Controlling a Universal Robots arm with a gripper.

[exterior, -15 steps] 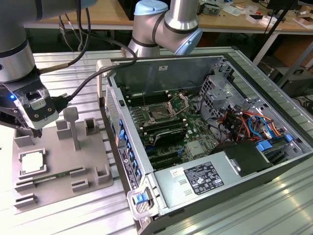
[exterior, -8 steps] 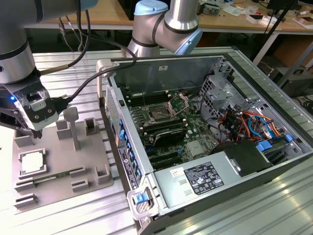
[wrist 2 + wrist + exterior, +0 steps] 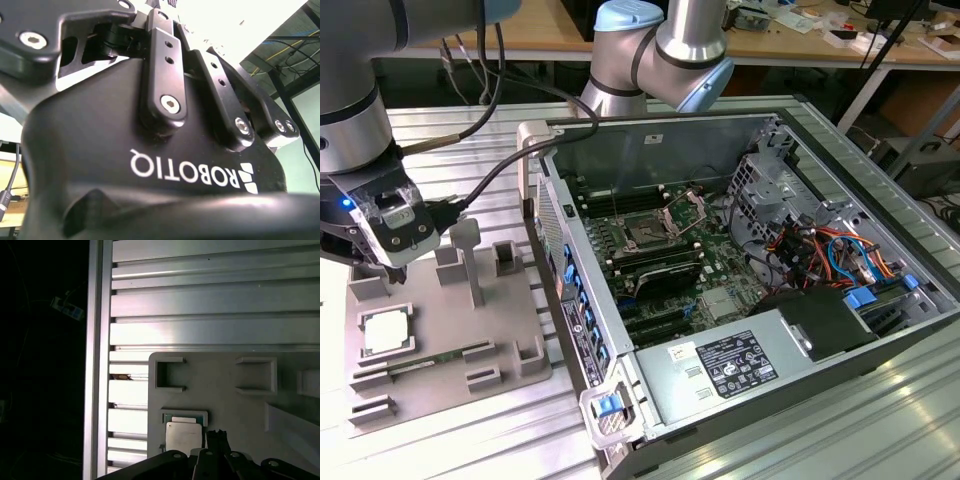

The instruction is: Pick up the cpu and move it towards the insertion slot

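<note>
The cpu (image 3: 387, 333) is a small silvery-white square lying flat in a recess of the grey plastic tray (image 3: 450, 350), at the exterior view's left. My gripper (image 3: 396, 262) hangs above the tray's far left corner, a short way beyond the cpu and not touching it. In the first wrist view the cpu (image 3: 184, 436) lies on the tray (image 3: 225, 390) just beside the dark gripper (image 3: 217, 440) parts. The insertion slot (image 3: 646, 235), with a dark centre and a raised silver bracket, sits on the green board inside the open computer case (image 3: 790, 130).
Raised blocks (image 3: 468, 262) stand on the tray around the cpu. The case wall (image 3: 565, 260) rises between tray and board. Black memory slots (image 3: 665, 275), cables (image 3: 820, 250) and a power supply (image 3: 730, 365) crowd the case. Ribbed aluminium table (image 3: 200, 300) lies beyond the tray.
</note>
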